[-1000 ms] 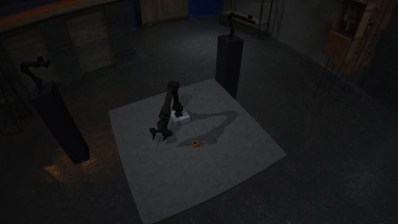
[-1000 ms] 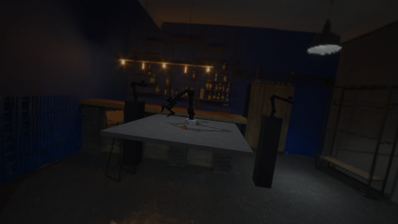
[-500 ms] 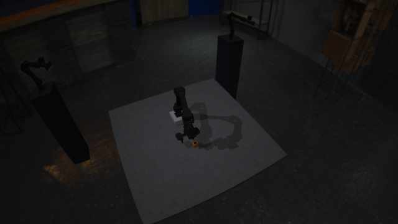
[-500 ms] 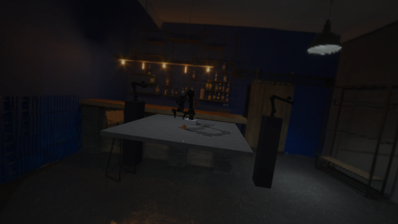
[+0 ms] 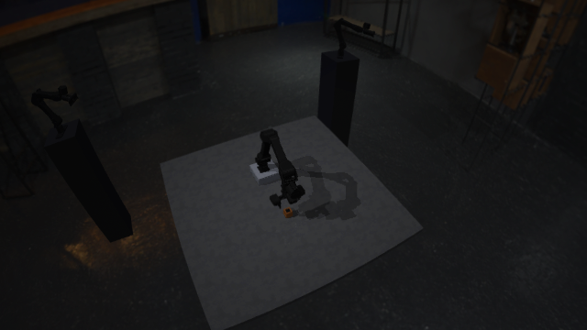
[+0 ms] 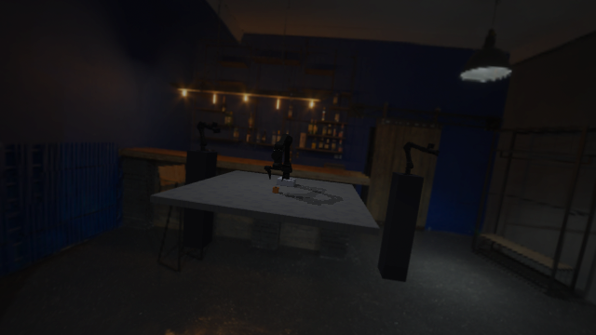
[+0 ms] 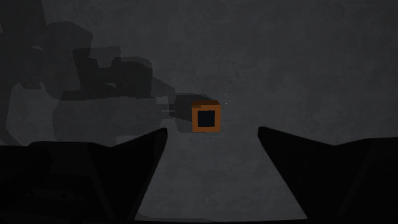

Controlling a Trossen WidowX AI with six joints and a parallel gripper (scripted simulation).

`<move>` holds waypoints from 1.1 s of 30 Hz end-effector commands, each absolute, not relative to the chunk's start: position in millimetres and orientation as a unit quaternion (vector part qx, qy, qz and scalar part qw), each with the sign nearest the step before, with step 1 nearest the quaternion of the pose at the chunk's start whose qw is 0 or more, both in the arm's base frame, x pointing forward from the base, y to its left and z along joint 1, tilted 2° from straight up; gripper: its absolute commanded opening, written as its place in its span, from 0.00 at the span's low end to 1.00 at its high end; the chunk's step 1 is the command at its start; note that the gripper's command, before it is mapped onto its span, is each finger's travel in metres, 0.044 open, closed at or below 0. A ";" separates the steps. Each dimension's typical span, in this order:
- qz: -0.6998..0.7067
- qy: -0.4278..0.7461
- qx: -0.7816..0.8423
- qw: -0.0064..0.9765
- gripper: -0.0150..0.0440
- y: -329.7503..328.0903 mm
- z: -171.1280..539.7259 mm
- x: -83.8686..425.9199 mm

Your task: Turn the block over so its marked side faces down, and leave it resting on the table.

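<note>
A small orange block [image 5: 288, 213] [image 6: 276, 190] [image 7: 206, 128] rests flat on the grey table [image 5: 229, 257] [image 6: 223, 201]. Its marked side, with a dark square [image 7: 206, 118], faces up. My gripper [image 5: 287, 203] [image 6: 276, 179] [image 7: 212, 131] is open and empty, pointing down above the block. In the wrist view the block shows between the lines of the two fingers, slightly nearer the left one and a little beyond the tips. The block's underside is hidden.
The arm's white base [image 5: 268, 177] [image 6: 286, 181] stands on the table behind the block. The arm's shadow falls across the table beside the block. Two dark pedestals [image 5: 87, 183] [image 5: 338, 92] with other arms stand off the table's sides.
</note>
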State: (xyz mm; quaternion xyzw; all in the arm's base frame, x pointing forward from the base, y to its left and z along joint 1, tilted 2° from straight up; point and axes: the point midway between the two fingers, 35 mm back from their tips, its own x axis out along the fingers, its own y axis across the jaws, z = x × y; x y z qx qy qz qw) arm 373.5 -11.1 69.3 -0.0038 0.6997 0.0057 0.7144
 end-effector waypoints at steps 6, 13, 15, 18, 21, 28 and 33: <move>0.006 0.710 0.000 0.704 1.00 -8.4 40.0 369.0; 0.006 0.710 0.000 0.704 1.00 -8.3 32.5 369.5; 0.006 0.710 0.000 0.704 1.00 -8.2 31.4 369.6; 0.006 0.710 0.000 0.704 1.00 -8.2 26.8 369.7; 0.006 0.710 0.000 0.704 1.00 -8.2 21.8 369.8; 0.006 0.710 0.000 0.704 1.00 -8.1 10.3 369.6; 0.006 0.710 0.000 0.704 1.00 -8.0 2.2 369.2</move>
